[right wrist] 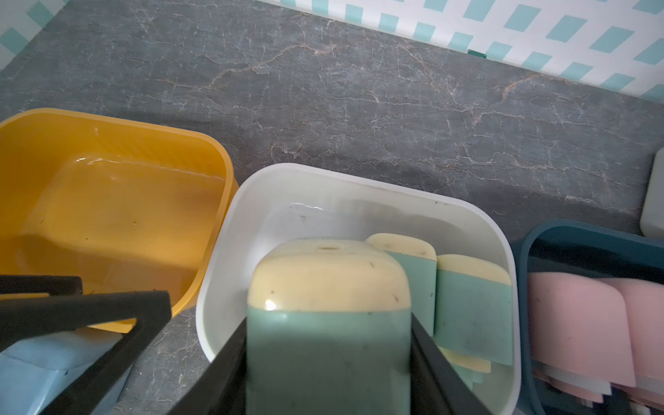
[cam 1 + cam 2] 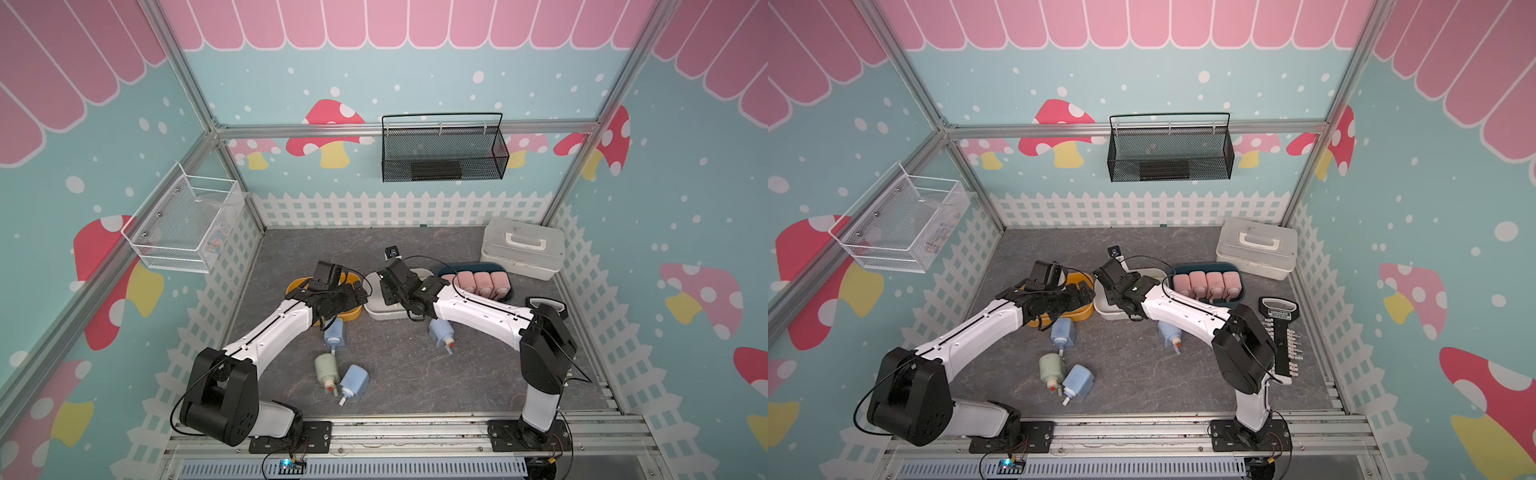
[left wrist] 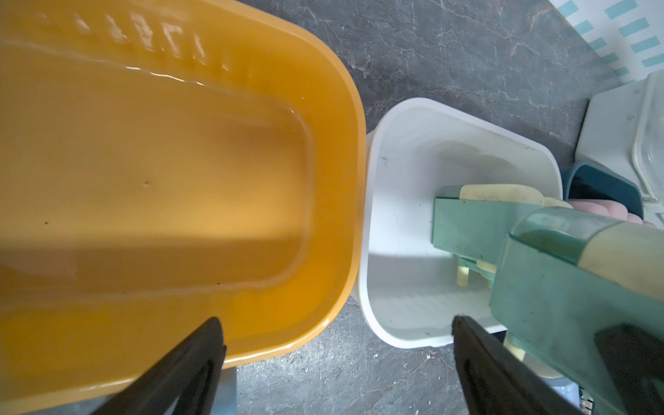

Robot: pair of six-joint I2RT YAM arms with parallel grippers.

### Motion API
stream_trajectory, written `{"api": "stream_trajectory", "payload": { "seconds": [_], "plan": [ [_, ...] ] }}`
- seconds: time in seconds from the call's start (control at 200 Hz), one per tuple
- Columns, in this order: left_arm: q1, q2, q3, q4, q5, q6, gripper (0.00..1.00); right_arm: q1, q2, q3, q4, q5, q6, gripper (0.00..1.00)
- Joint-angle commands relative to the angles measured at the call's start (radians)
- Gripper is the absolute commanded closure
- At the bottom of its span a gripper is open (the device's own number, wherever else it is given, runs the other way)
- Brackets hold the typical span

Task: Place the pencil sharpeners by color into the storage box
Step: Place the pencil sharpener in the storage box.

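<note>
While both top views hide the grip under the arm, the right wrist view shows it plainly: the right gripper [image 1: 328, 345] pinches a green sharpener [image 1: 328, 280] by its sides, cream end pointing away, above the white bin [image 1: 359, 179]. Two more green sharpeners [image 1: 472, 312] stand inside that bin, just right of the held one; from above, the arm covers them.

The left wrist view shows the left gripper [image 3: 336, 323] spread wide with nothing between its fingers, over the right end of the yellow bin [image 3: 334, 161].

Right of the white bin, a dark blue bin [image 2: 446, 272] holds four pink sharpeners [image 2: 482, 282] in a row.

The top views show what lies loose on the grey table [image 2: 415, 374], nearer the robot. One blue sharpener [image 2: 334, 332] lies just near of the yellow bin. A second blue sharpener [image 2: 441, 331] lies partly under the right arm. A third blue sharpener [image 2: 355, 381] lies just beside a loose green sharpener [image 2: 326, 366].

A white case [image 2: 523, 247] with a handle sits far right. A black handled tool [image 2: 1281, 336] lies by the right wall.
</note>
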Motion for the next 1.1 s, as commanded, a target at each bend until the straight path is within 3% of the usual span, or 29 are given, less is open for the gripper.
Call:
{"api": "stream_trajectory", "payload": {
  "seconds": [0.0,0.345,0.7,1.096],
  "plan": [
    [0.007,-0.022,-0.013,-0.012,-0.002,0.016,0.01,-0.012,0.034,0.054,-0.039,0.044,0.034,1.0],
    [0.009,-0.029,-0.003,-0.014,0.018,0.015,0.01,-0.013,0.141,0.185,-0.161,0.123,0.108,1.0],
    [0.009,-0.048,-0.028,-0.015,0.004,0.008,0.01,-0.015,0.254,0.335,-0.286,0.016,0.123,1.0],
    [0.008,-0.04,-0.026,-0.015,0.008,0.009,0.01,-0.013,0.35,0.463,-0.385,0.017,0.145,1.0]
  ]
}}
